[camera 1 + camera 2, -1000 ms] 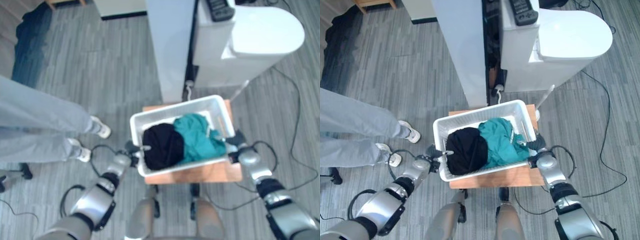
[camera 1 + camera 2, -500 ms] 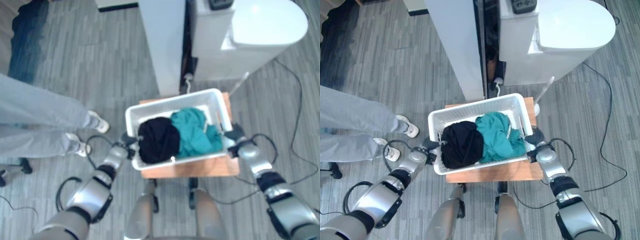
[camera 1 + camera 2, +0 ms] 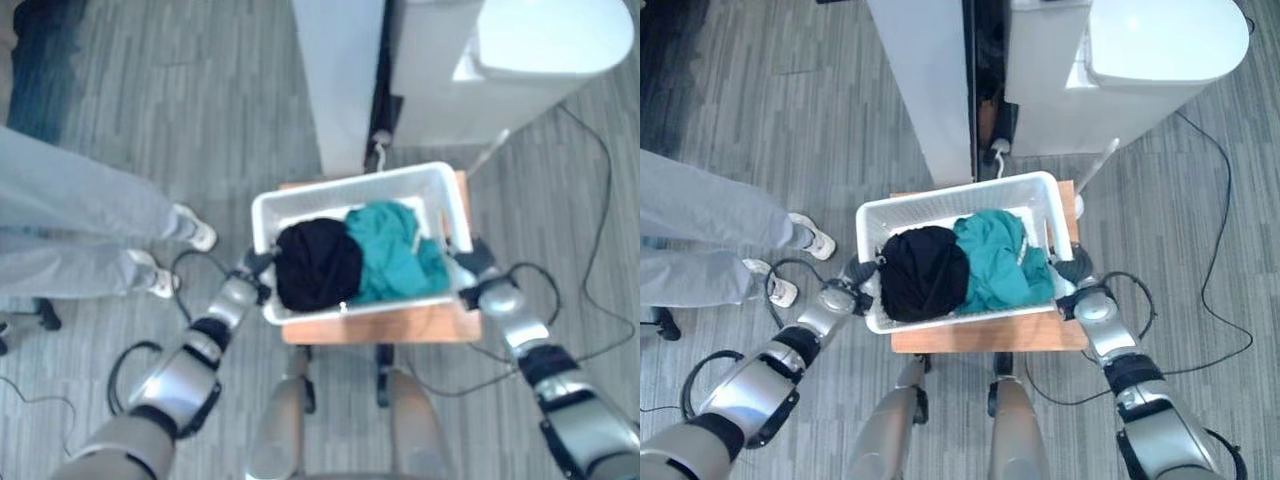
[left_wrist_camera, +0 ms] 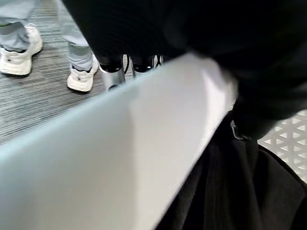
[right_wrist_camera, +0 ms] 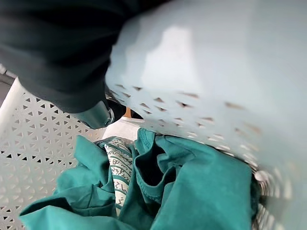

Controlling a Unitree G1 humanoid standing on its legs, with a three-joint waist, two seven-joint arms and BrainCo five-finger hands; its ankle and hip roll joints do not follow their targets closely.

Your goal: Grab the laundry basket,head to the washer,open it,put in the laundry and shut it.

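Note:
The white laundry basket [image 3: 350, 186] rests on a small wooden stool [image 3: 400, 326] straight in front of me. Inside lie a black garment [image 3: 318, 265] on the left and a teal garment [image 3: 395, 250] on the right. My left hand [image 3: 246, 290] grips the basket's left end, its thumb [image 4: 249, 120] hooked over the rim [image 4: 144, 143]. My right hand [image 3: 478, 286] holds the right end, with a fingertip [image 5: 98, 115] inside the perforated wall [image 5: 29, 139]. The white toilet [image 3: 540, 60] stands just beyond the stool, at the far right.
A tall white panel [image 3: 340, 80] stands left of the toilet with a dark gap between them. A person's legs [image 3: 80, 230] in grey trousers and white shoes [image 3: 195, 228] are on the left. Black cables [image 3: 600, 200] trail over the floor on the right.
The whole picture has shifted, so the camera moved. Both hands stay on the basket's ends. The basket shows no clear move against the stool.

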